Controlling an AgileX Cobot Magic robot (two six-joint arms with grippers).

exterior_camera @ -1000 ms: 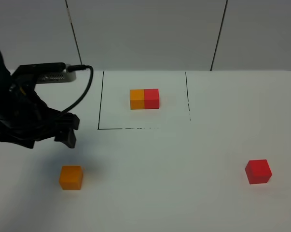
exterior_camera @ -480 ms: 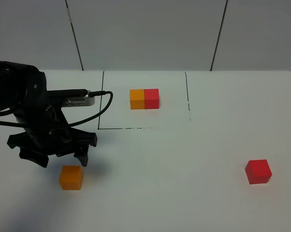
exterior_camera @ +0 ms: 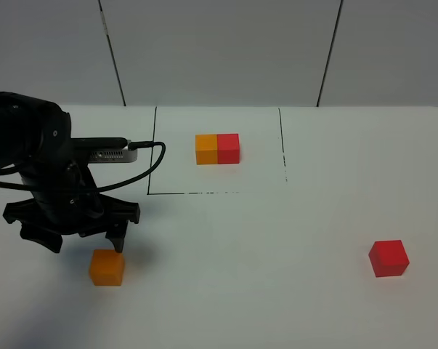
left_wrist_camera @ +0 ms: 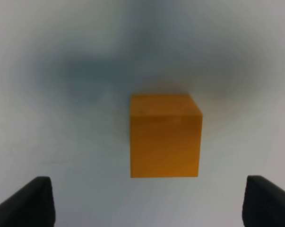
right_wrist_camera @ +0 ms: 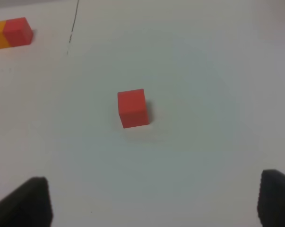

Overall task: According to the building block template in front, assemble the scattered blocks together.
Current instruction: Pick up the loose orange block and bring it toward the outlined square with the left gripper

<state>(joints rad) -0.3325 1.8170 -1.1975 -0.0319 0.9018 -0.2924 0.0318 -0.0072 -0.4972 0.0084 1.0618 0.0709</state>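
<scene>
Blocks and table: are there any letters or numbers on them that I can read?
None to read.
The orange cube, the red cube and the joined orange-red template are plain.
The table carries only thin black lines, no letters.
The left arm shows no readable label.

No legible text, numbers, brands or labels in any view. Orange cube, red cube and orange-red template bar: plain faces. Table: thin black lines only, no lettering.
</scene>
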